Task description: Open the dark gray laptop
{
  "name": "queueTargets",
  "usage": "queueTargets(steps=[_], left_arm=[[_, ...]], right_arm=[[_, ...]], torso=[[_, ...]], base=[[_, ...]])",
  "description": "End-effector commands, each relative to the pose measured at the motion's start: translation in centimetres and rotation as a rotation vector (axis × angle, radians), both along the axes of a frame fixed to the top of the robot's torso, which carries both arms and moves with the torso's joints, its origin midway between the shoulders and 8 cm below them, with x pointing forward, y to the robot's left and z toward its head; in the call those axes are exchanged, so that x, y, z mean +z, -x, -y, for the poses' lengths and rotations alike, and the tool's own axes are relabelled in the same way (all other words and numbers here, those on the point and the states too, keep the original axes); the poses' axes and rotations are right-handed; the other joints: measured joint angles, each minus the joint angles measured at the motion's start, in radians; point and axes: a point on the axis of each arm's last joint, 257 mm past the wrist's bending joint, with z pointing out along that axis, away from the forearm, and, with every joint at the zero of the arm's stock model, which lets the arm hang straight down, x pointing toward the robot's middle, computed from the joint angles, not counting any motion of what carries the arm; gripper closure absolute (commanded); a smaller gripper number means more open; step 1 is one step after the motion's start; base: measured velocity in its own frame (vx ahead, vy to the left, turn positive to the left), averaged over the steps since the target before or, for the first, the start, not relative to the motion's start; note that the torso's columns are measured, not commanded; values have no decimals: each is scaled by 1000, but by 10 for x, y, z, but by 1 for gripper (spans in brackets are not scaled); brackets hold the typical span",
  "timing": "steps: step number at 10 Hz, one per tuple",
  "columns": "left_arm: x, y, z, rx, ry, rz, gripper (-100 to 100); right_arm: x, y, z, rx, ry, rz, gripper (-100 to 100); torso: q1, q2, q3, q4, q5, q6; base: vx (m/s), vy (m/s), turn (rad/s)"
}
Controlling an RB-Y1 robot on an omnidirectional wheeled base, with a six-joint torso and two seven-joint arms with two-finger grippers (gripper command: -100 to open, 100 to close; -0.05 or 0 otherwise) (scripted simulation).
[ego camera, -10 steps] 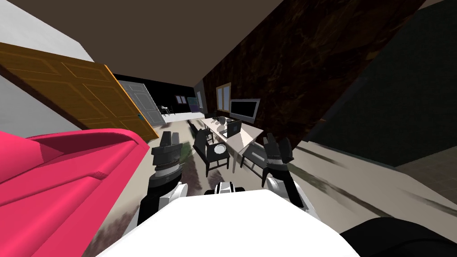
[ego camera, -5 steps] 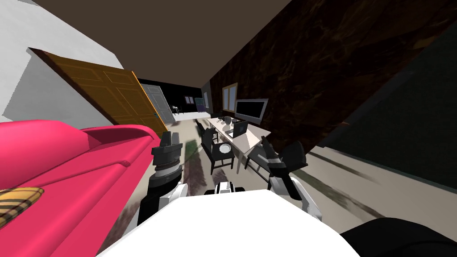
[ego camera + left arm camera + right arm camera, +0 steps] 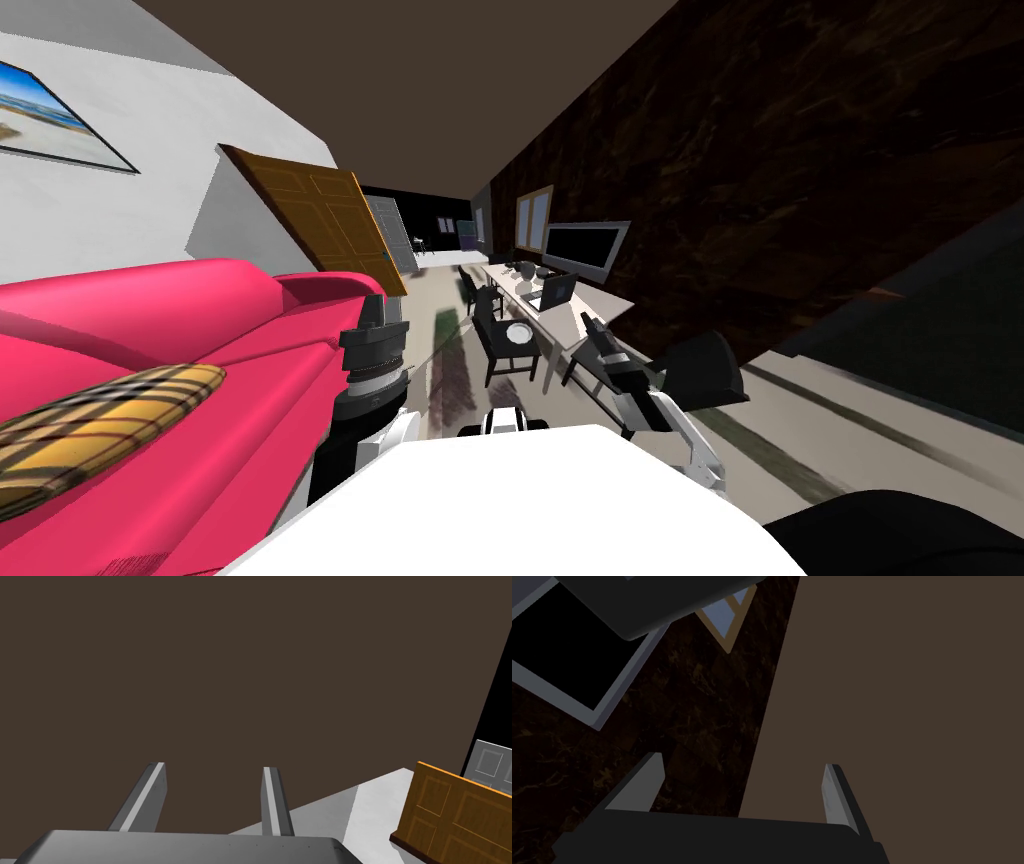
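A long room, with a dark marbled wall (image 3: 760,150) on the right and a pale floor running ahead. Both arms are lifted in front of me. The left hand (image 3: 214,768) points at the brown ceiling, its two fingers apart with nothing between them. The right hand (image 3: 743,761) is spread wide and empty too, turned towards the dark wall. Just left of the left arm lies a pink sofa (image 3: 180,340) with a plaid cushion (image 3: 110,420) on it. Ahead of the right hand stands a dark chair (image 3: 505,350) with a white plate (image 3: 518,333) on its seat, drawn up to a long pale tabletop (image 3: 595,305) along the dark wall. The dark gray laptop (image 3: 556,290) sits on that tabletop, well beyond both hands. Its lid seems to stand up, but it is too small to be sure. Behind it a black screen (image 3: 585,247) hangs on the wall. Farther left is an orange-brown panelled door (image 3: 330,215).
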Motion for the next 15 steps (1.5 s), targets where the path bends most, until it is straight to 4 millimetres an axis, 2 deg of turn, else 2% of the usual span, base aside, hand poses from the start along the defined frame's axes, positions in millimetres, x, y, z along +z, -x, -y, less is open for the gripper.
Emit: queueTargets(steps=[1, 2, 6, 7, 9, 10, 11, 12, 13, 14, 15], left_arm=[[0, 0, 0, 0, 0, 0, 0], [0, 0, 0, 0, 0, 0, 0], [0, 0, 0, 0, 0, 0, 0], [0, 0, 0, 0, 0, 0, 0], [0, 0, 0, 0, 0, 0, 0], [0, 0, 0, 0, 0, 0, 0], [0, 0, 0, 0, 0, 0, 0], [0, 0, 0, 0, 0, 0, 0], [0, 0, 0, 0, 0, 0, 0], [0, 0, 0, 0, 0, 0, 0], [0, 0, 0, 0, 0, 0, 0]], right_arm=[[-23, -9, 32, -83, 175, -83, -100], [-25, -9, 33, -84, 175, -86, -100], [-56, -21, 95, -213, 451, -212, -100], [-61, -21, 98, -217, 449, -224, -100], [-75, -23, 138, -287, 589, -297, -100], [-73, -25, 154, -318, 662, -315, -100], [-80, -23, 159, -323, 659, -333, -100], [-79, -24, 177, -356, 730, -358, -100], [-84, -22, 181, -360, 728, -370, -100], [-85, -22, 202, -395, 797, -402, -100], [-87, -21, 204, -396, 796, -407, -100]], torso=[[0, 0, 0, 0, 0, 0], [0, 1, 0, 0, 0, 0], [0, -1, 0, 0, 0, 0], [1, -1, -1, 0, 0, 0], [-2, 1, 1, 0, 0, 0], [0, 1, 1, 0, 0, -1], [1, 0, 0, 0, 0, 0], [-2, 0, 0, 0, 0, 1], [-2, -1, 0, 0, -1, -1], [-2, 0, 0, 0, -1, 0], [-1, 1, 1, 0, 0, 0]], base=[[3, 96, 286], [0, 60, 57], [10, 74, 234], [19, 71, 77], [4, 73, 221], [15, 93, 271], [28, 56, 55], [33, 55, 146], [21, 39, 94], [11, 45, 158], [10, 37, 83]])
